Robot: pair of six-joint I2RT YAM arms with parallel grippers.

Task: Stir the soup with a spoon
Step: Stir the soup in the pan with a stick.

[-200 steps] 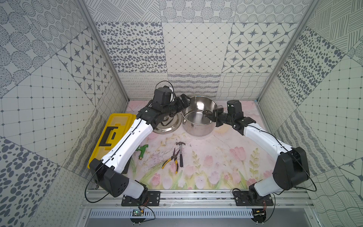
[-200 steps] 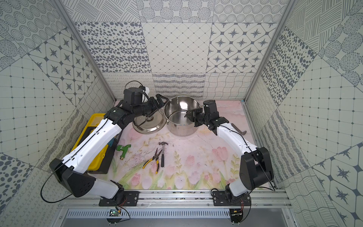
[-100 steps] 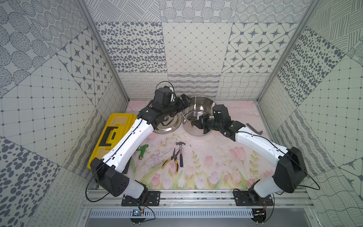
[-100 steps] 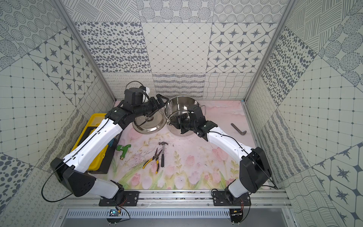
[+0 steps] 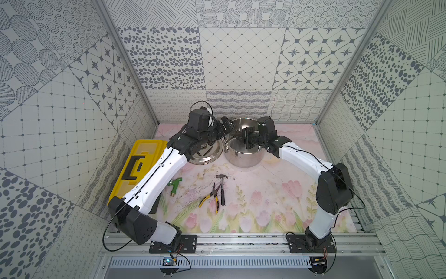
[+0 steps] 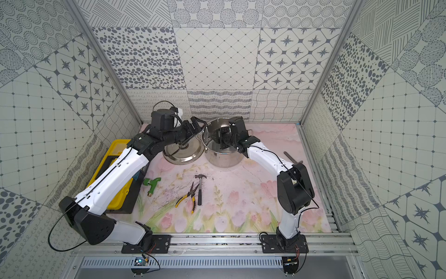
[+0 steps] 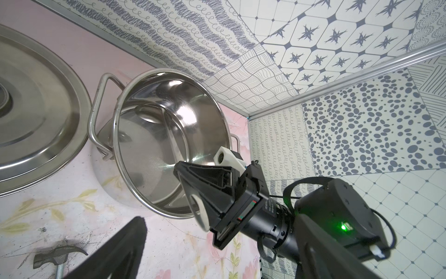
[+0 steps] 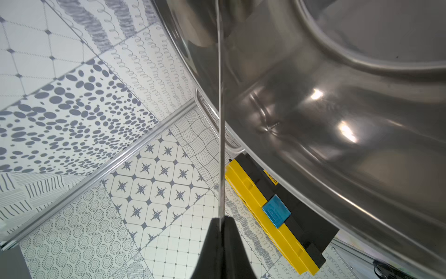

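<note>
Right gripper (image 8: 220, 219): pinches thin ladle (image 8: 220, 120) handle.
Left gripper (image 6: 196, 125): spread beside pot (image 5: 242, 158).
Risk: ladle may twist loose; unheld pot may slide.

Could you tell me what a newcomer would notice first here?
The shiny stockpot at the back of the mat stands out, the right gripper shut on the ladle reaching into it. Its lid lies beside it; a yellow toolbox sits at the left edge.

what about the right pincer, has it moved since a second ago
Yes: the right pincer, shut on the ladle, went from the right handle of the stockpot to over its mouth, nearer the lid.
</note>
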